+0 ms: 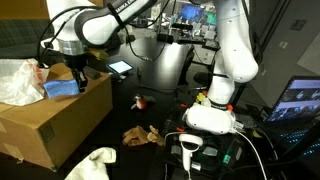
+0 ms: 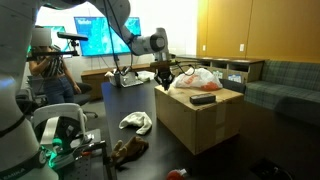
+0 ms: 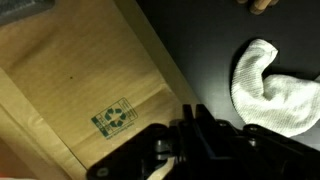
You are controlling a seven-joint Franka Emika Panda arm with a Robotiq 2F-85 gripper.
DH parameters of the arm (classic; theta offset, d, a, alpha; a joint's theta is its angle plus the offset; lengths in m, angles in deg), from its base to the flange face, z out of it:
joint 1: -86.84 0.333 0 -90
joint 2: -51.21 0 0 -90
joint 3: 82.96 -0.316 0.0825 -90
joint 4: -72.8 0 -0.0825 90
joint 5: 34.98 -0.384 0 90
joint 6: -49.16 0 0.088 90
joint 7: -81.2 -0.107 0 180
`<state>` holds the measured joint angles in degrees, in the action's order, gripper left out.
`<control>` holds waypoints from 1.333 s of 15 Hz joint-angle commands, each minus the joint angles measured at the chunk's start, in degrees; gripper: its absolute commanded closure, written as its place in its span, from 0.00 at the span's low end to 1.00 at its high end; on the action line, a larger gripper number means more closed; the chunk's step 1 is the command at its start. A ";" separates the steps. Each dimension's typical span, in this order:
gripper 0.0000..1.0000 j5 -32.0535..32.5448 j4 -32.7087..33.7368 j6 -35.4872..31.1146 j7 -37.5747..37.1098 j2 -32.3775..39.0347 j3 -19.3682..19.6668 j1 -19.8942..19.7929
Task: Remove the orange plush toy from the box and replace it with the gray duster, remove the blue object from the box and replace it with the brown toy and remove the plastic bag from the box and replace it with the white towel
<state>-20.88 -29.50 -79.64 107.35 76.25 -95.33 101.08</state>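
The cardboard box (image 1: 60, 125) shows in both exterior views (image 2: 205, 125). A white plastic bag (image 1: 18, 80) (image 2: 195, 78) and a blue object (image 1: 60, 88) lie on it. My gripper (image 1: 78, 70) (image 2: 164, 74) hangs over the box's edge. In the wrist view its fingers (image 3: 193, 118) look nearly closed. A small orange patch shows next to the gripper in an exterior view; I cannot tell what it is. The white towel (image 1: 95, 160) (image 2: 135, 122) (image 3: 272, 85) and the brown toy (image 1: 140, 133) (image 2: 125, 150) lie on the table.
A black thing (image 2: 203, 98) lies on the box top. A small red thing (image 1: 140, 100) is on the table. The robot base (image 1: 210, 115) has cables and a white-handled item (image 1: 190, 150) beside it. Monitors and a person (image 2: 45, 70) are behind.
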 commanded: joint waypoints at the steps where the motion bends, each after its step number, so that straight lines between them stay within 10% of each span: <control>1: 0.97 -0.77 -9.45 -2.91 1.13 -6.77 -0.95 -2.03; 16: 0.97 2.47 -22.21 -5.83 -1.70 -5.63 2.88 -4.98; 17: 0.64 2.93 -22.86 -6.73 -1.57 -5.06 3.33 -5.36; 20: 0.57 4.06 -24.46 -9.11 -1.51 -4.08 4.55 -6.30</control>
<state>-18.94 -52.05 -85.51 106.70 71.86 -91.48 95.77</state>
